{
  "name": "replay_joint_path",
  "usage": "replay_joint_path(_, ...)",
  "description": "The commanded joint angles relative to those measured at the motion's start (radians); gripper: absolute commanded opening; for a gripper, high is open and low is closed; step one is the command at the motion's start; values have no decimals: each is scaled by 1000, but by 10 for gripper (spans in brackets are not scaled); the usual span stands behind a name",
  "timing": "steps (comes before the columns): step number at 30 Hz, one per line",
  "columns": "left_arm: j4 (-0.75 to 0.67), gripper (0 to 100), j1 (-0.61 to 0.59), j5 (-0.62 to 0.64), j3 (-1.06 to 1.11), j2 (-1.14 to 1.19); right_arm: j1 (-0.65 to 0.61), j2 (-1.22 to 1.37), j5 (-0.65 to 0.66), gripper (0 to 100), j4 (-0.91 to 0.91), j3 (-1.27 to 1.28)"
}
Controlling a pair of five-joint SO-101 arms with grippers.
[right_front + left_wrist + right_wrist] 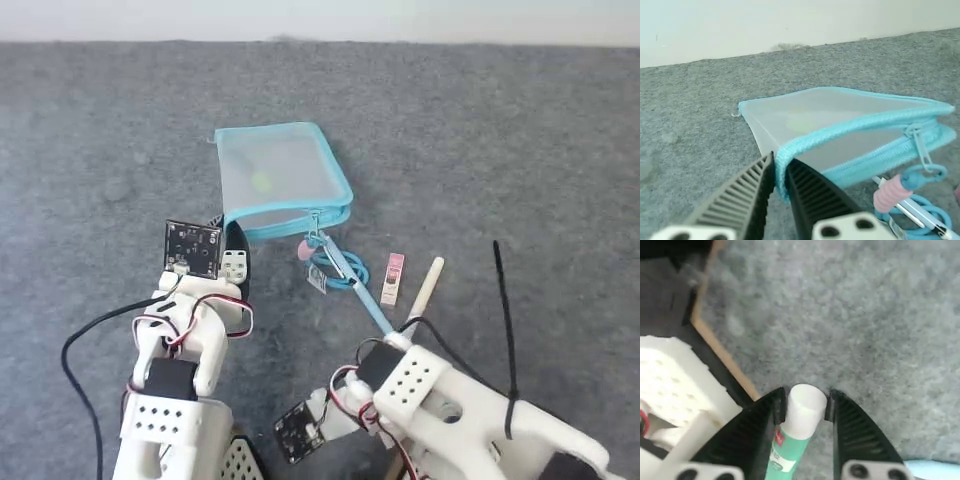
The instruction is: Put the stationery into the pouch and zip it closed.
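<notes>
Pinching pouch (840, 112): left hand (780, 161) (right hand (806, 399): glue stick (801, 415)).

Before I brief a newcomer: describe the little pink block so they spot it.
Find the turquoise pouch on the grey carpet. Near its zipper corner lie a blue pen, the block and a pale stick. The block is the short pink one between them.

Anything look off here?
Nothing damaged or spilled. The pouch rim is tented up at one corner, where the left gripper pinches it. The right gripper holds a glue stick. A blue pen lies outside.
</notes>
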Motion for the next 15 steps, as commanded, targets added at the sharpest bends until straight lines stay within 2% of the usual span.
replay_joint_path(1, -34, 11, -8, -5, -22, -20, 102, 4, 17, 140, -4, 25)
replay_joint_path(6, -32, 11, -2, -5, -22, -20, 303, -7, 112, 143, -28, -8)
replay_joint_path(15, -32, 11, 0, -5, -22, -20, 562, -7, 112, 142, -35, -221)
